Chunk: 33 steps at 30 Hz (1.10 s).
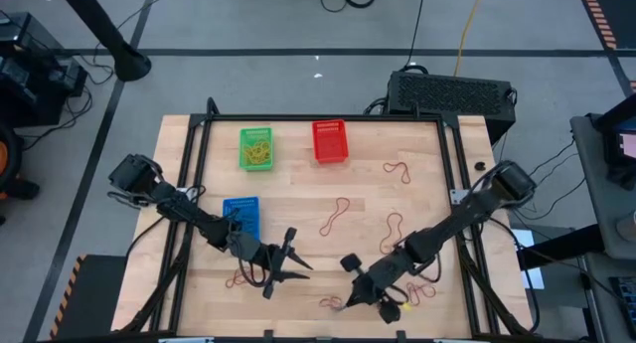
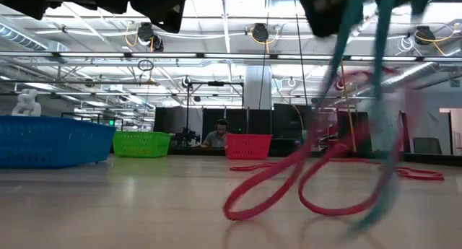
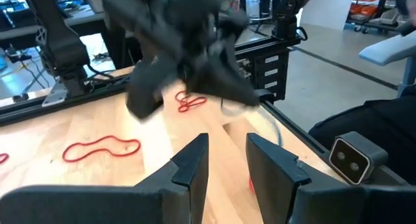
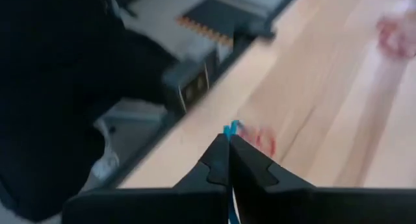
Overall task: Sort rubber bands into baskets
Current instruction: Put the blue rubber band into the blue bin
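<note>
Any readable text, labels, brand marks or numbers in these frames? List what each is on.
None readable.
Green basket, red basket, blue basket: no labels visible.
Black box behind the table: no legible marking.
Grey camera module in the left wrist view: no text visible.
Background room in the low view: no legible signs.

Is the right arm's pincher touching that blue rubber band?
Touching. The right wrist view shows the right end effector shut on the blue band, which pokes out between its tips.
</note>
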Each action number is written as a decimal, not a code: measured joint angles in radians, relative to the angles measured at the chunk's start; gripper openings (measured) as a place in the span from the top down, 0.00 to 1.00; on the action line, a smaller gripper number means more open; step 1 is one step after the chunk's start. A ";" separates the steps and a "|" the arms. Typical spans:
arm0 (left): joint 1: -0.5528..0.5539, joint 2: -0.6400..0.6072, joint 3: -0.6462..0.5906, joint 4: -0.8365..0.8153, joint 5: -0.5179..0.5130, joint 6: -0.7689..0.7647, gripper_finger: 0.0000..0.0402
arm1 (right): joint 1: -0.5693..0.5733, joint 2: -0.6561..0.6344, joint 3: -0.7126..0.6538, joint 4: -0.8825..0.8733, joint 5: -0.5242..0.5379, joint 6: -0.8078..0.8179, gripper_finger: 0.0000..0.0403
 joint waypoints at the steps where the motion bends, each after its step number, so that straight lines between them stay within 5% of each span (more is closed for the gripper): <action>1: 0.001 0.000 0.000 0.000 0.000 0.000 0.72 | -0.001 -0.019 0.000 0.005 0.000 -0.003 1.00; 9: 0.001 0.000 0.000 0.000 0.029 -0.005 0.72 | -0.023 -0.099 0.001 0.029 0.004 -0.043 1.00; 15: 0.015 0.000 0.000 0.027 0.073 -0.176 0.72 | -0.056 -0.093 0.001 0.030 0.125 -0.116 1.00; 21: 0.037 0.001 0.000 0.028 0.082 -0.262 0.72 | -0.098 -0.091 0.001 0.038 0.128 -0.163 1.00; 33: 0.085 0.161 0.026 0.169 0.073 -0.257 0.72 | -0.139 -0.091 0.001 0.051 0.130 -0.160 1.00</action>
